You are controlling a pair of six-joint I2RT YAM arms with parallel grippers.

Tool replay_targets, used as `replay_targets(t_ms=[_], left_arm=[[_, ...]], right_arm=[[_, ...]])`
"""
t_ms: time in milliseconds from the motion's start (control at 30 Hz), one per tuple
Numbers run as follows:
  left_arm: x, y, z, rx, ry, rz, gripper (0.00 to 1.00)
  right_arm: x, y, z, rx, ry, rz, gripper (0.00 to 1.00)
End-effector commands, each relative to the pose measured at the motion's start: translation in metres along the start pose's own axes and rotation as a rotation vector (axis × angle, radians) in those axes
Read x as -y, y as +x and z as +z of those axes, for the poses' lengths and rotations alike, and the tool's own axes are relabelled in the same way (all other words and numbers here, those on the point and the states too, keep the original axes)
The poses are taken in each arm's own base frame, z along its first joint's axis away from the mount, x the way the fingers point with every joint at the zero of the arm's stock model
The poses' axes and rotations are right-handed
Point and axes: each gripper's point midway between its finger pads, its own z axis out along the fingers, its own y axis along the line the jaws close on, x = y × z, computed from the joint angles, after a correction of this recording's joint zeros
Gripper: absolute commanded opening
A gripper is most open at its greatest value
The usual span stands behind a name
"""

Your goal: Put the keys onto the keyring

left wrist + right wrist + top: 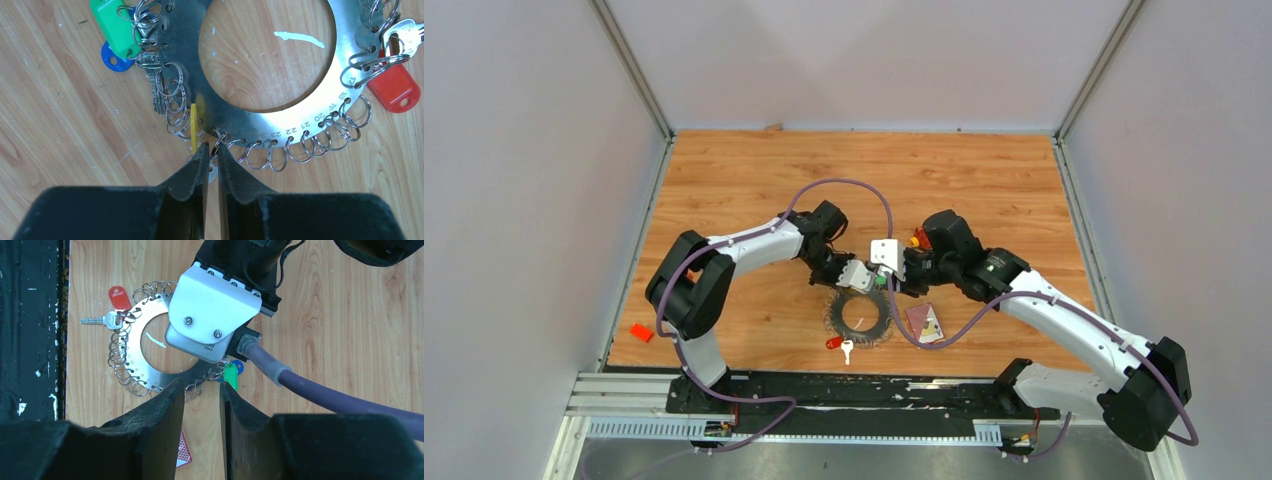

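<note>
The keyring [861, 315] is a flat metal disc [300, 107] with numbered holes and many split rings round its rim. Keys with green [112, 27], blue [114, 62] and red [395, 87] tags hang on it. A yellow tag [193, 125] stands edge-on at the far rim, with a silver key head under it. My left gripper [212, 147] pinches a split ring at that spot, jaws almost together. My right gripper [201, 386] hovers mostly shut over the far rim [165, 375], beside the green tag [230, 376]. The red-tagged key [836, 343] shows at the disc's near side.
A red-patterned card [924, 322] lies right of the disc. An orange block [641, 332] sits at the left table edge. The left arm's white camera mount [212, 305] and purple cable [320, 392] crowd the space over the disc. A red and yellow object [917, 239] lies behind the right wrist.
</note>
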Motion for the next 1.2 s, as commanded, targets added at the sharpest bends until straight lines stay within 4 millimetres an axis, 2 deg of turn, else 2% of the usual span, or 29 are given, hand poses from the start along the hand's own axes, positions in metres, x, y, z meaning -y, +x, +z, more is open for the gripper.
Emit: replay_targets(t_ms=[0,400,567,633,967,1167], left_arm=[[-0.005,-0.010,-0.003,0.020,0.002,0.025,0.17],[0.002,-0.004,-0.002,-0.001,0.020,0.013,0.18],[-0.001,-0.008,-0.006,0.007,0.011,0.003,0.06],[-0.006,-0.016,-0.013,0.021,-0.011,-0.009,0.00],[-0.011,-0.068,-0.069,0.214,-0.149,-0.108,0.00],[-0.022,-0.108,-0.106,0.361,-0.261,-0.181,0.00]], right_arm=[[-0.002,-0.004,0.000,0.019,-0.021,-0.014,0.33],[-0.001,-0.004,0.000,0.015,-0.018,-0.013,0.33],[0.000,-0.004,0.000,0.014,-0.014,-0.011,0.33],[0.000,-0.005,-0.001,0.015,-0.009,-0.009,0.32],[0.019,-0.028,-0.029,0.093,0.090,-0.004,0.31],[0.023,-0.042,-0.041,0.135,0.096,-0.007,0.31]])
